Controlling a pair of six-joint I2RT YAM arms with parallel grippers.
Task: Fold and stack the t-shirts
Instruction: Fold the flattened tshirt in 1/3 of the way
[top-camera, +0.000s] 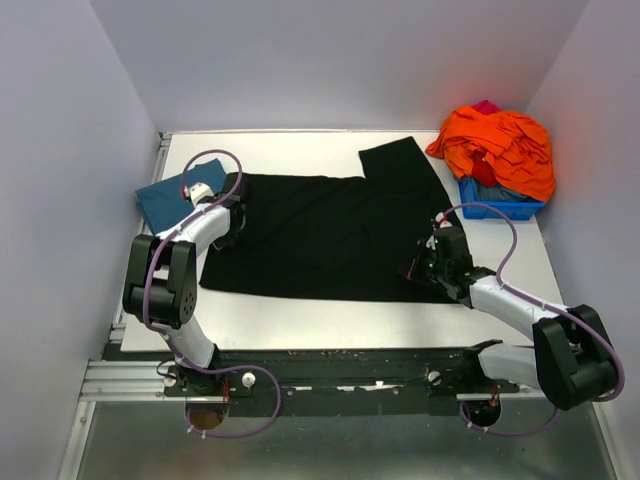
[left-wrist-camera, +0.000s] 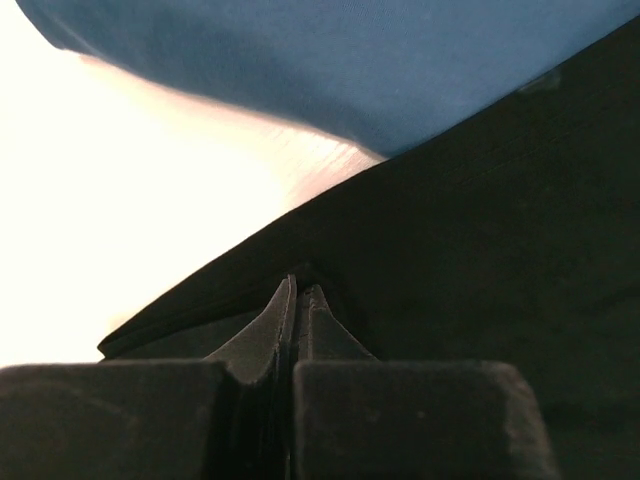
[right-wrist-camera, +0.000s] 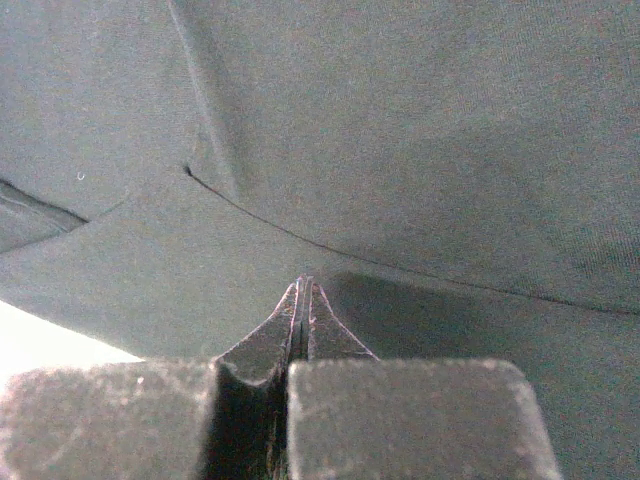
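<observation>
Near edge: both arm bases sit side by side. A strip of bare white worktop (top-camera: 330, 320) lies between them and the cloth.

Right pincer (top-camera: 424, 268): low on the black shirt (top-camera: 330, 235), at its near right corner. In the wrist view the right pincer (right-wrist-camera: 303, 285) has its tips pressed together with no cloth gathered between them (a crease runs across the black shirt beyond them). I log it as shut and empty over the black shirt.

Left pincer (top-camera: 234, 214): at the shirt's left edge, farther back than the right one. In its wrist view the left pincer (left-wrist-camera: 298, 290) has its tips together, biting the layered edge of the black shirt (left-wrist-camera: 480, 250). Bright worktop shows just left of that edge.

Black shirt: spread flat across the middle of the worktop, long side running left to right. One part (a sleeve, I think) sticks out toward the far right.

Teal shirt (top-camera: 165, 197): a flat folded piece at the left edge of the worktop, just beyond the left pincer. In the wrist view the teal shirt (left-wrist-camera: 350, 60) meets the black one, and I cannot tell whether they overlap.

Far right: a blue bin (top-camera: 500, 207) just beside the black shirt's far part, heaped with orange cloth (top-camera: 500, 145).
</observation>
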